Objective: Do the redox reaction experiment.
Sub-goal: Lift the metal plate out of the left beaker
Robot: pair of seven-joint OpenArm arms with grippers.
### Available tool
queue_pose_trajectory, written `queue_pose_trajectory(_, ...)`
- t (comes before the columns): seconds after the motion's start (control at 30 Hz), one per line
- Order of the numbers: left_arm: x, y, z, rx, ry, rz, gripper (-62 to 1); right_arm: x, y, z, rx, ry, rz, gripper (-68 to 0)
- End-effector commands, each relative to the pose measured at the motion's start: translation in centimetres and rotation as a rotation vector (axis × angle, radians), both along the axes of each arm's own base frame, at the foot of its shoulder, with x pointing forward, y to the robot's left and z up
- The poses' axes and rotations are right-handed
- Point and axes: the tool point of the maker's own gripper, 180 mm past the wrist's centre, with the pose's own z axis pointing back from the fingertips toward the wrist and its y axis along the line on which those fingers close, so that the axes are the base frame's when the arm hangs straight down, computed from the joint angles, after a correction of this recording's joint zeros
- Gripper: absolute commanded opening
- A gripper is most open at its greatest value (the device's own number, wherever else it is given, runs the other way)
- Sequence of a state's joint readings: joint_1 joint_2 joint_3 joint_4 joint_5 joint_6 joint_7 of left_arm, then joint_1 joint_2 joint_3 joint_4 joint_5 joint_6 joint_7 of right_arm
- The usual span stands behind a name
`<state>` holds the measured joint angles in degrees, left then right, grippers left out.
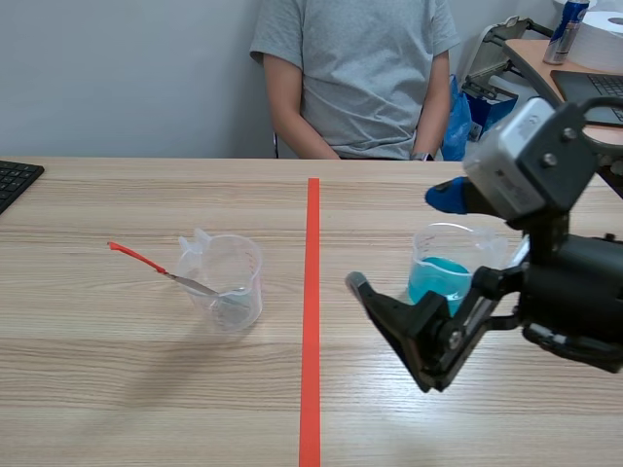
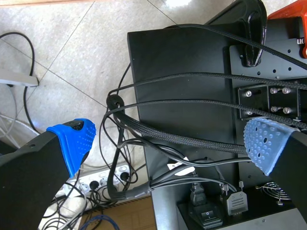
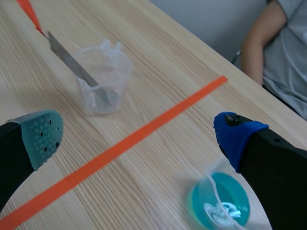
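**Scene view.** The table [image 1: 117, 389] has a tape line [image 1: 311, 292] running from its near edge toward the far edge. Left of the tape stands the clear beaker [image 1: 226, 282], well in from the near, far and left edges. A spatula [image 1: 146, 261] leans in it, its red handle pointing out toward the left edge. The blue beaker [image 1: 443, 277] stands right of the tape and well apart from the clear one, with bare wood and the tape between them. My right gripper [image 1: 399, 238] hangs just in front of the blue beaker on its tape side. Its fingers are spread wide, one pad high and one low, and grip nothing. A keyboard [image 1: 15, 180] sits at the far left corner. A person [image 1: 355, 68] sits behind the far edge, close to the tape's far end. I do not see the left arm here.

**Left wrist view.** The left gripper [image 2: 168, 141] is spread wide and holds nothing. It faces a black stand [image 2: 182, 62] with cables [image 2: 158, 100] over a tiled floor, with no table in sight.

**Right wrist view.** The right gripper [image 3: 139, 136] is wide open, and the tape [image 3: 120, 148] crosses between its fingers. The blue beaker [image 3: 220, 201] is low beside one finger and apart from it. Something pale lies in the liquid, but I cannot tell what it is. The clear beaker [image 3: 103, 79] stands ahead beyond the tape, with the spatula [image 3: 72, 60] blade resting in it. The person's arm [image 3: 256, 48] is past the far edge.
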<state>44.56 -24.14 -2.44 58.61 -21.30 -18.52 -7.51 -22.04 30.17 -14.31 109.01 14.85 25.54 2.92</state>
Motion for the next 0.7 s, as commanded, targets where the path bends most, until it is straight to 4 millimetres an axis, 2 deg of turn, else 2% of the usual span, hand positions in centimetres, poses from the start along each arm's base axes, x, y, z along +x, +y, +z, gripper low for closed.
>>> queue_pose_trajectory(0.0, 0.8, 0.1, 0.5, -0.003, -0.027, 0.003, 1.4, 0.4, 1.0, 1.5, 0.013, -0.052, 0.033, -2.2)
queue_pose_trajectory(0.23, 0.8, 0.1, 0.5, -0.003, -0.027, 0.003, 1.4, -0.1, 5.7, 2.4, 0.016, -0.114, 0.178, -2.2)
queue_pose_trajectory(0.53, 0.8, 0.1, 0.5, -0.003, -0.027, 0.004, 1.4, 1.2, 10.3, 0.9, 0.033, -0.111, 0.262, -2.2)
queue_pose_trajectory(0.67, 0.8, 0.1, 0.5, -0.003, -0.027, 0.003, 1.4, 1.3, 12.9, 0.5, 0.035, -0.116, 0.314, -2.2)
